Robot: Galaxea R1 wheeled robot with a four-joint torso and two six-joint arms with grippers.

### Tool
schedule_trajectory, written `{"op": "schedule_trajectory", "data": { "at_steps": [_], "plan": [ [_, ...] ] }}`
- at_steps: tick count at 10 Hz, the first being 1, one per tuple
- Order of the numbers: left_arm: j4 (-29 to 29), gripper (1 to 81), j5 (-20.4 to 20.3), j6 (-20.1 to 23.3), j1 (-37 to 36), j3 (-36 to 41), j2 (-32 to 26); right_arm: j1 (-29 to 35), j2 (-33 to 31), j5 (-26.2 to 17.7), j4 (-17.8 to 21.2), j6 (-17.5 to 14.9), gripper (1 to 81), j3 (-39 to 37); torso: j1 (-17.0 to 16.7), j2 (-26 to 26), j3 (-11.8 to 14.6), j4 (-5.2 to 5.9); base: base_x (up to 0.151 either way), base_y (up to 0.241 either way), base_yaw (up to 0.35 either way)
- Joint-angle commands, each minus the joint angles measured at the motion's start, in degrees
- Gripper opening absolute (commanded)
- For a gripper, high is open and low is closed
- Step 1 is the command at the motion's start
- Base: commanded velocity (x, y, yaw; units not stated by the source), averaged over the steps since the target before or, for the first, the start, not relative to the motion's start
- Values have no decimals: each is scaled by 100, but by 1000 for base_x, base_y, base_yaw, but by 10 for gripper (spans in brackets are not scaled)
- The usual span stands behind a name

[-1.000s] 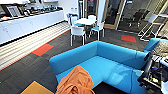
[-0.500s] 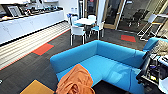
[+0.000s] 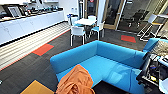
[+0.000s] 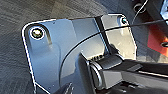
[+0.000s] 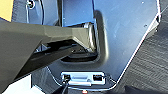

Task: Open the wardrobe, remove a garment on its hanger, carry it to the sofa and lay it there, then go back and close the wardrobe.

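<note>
From the head view, we looked down on the large turquoise-blue fabric sofa (image 3: 105, 66); the burnt-orange hooded sweatshirt (image 3: 75, 82) lay crumpled at the near end of its seat, against the low back. Compared with a second earlier, almost nothing had shifted, so we judged the laying step done, with the return to close the wardrobe remaining. White chairs (image 3: 78, 32) stood beyond on dark carpet (image 3: 27, 67). From the left wrist view, we could not tell how the jaws stood. The right wrist view likewise left the jaws unreadable.
</note>
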Motion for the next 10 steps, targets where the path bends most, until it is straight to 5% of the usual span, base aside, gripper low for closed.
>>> {"op": "schedule_trajectory", "data": {
  "at_steps": [1, 7, 8, 10],
  "plan": [
    [37, 811, 232, 2, -10, -349, 237, 46, 30, -380, -43, -17, 811, 25, 0, -2, 415, 0, 0, 0, 0],
    [37, 811, 232, 10, 96, -1741, 1083, 29, 47, -380, -43, -17, 811, -37, -1, -6, 1362, 0, 0, 0, 0],
    [46, 811, 232, 11, 96, -1741, 1074, 38, 47, -380, -43, -17, 811, -46, -1, -6, 1082, 0, 0, 0, 0],
    [54, 811, 232, 11, 96, -1741, 1100, 55, 74, -380, -43, -17, 811, -54, -1, -13, 1248, 0, 0, 0, 0]
  ]
}}
